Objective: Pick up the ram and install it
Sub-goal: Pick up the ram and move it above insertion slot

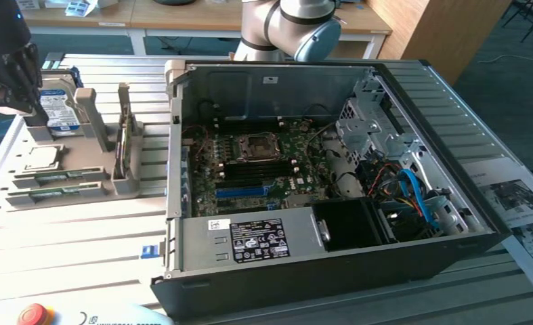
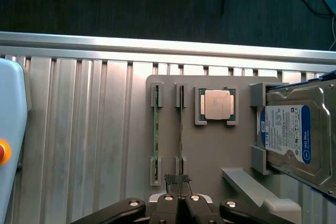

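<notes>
Hand (image 2: pixel 178 179) hovered pressed together, empty, near the ram (image 2: pixel 156 129); grasping well meant spreading, centring squarely across the stick.

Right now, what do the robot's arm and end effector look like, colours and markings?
The arm is silver-grey tubing with a pale blue cap on its rounded joint. The end effector is black: linked fingers pinned by round silver screws, ending in small ridged pads. In the exterior view a small blue light glows on its dark body.
</notes>
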You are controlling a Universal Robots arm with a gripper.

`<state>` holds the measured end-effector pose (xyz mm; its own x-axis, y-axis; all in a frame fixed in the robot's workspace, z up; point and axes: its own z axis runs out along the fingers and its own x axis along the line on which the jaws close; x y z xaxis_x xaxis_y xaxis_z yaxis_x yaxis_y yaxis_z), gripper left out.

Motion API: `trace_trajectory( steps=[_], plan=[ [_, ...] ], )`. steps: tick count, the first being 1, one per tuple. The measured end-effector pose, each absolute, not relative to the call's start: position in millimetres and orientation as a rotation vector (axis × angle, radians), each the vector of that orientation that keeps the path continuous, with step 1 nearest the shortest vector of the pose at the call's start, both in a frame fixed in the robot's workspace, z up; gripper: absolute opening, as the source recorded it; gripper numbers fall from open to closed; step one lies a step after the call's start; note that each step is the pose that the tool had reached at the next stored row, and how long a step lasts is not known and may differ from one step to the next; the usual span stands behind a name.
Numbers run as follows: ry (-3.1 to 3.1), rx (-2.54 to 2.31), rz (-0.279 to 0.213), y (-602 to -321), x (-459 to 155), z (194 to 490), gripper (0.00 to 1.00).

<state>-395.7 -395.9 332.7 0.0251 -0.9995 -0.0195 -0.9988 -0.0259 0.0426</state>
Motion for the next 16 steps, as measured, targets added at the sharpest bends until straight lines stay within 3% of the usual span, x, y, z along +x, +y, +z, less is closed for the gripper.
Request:
trace_trajectory(
  steps=[16],
  plan=[
    [-2.180,2.236,-0.067,-396,-397,316,0.10]
  ],
)
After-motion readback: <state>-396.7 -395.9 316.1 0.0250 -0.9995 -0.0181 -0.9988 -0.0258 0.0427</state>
